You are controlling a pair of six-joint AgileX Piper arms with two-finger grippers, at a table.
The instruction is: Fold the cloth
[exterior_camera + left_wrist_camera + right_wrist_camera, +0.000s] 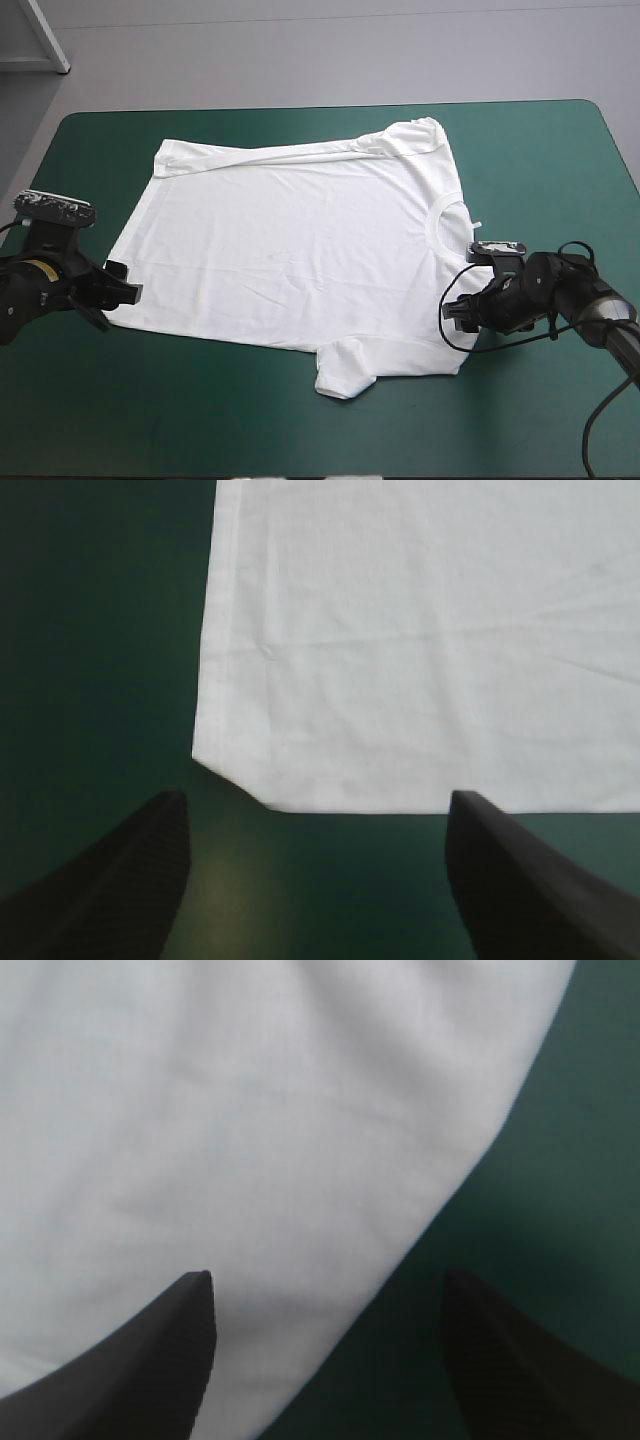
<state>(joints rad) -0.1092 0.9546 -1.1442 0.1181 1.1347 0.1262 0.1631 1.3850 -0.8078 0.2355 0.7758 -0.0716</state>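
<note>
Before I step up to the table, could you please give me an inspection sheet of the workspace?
surface: teal-green cover, smooth.
job's things: T-shirt spread flat, far edge folded over, near sleeve rumpled.
clutter: nothing seen.
pincers: left pincer open, hem corner just ahead of it; right pincer open, straddling the shirt's edge near the collar.
cables: nothing seen beyond the robot's own.
surroundings: grey floor, white frame beyond the far left corner.
</note>
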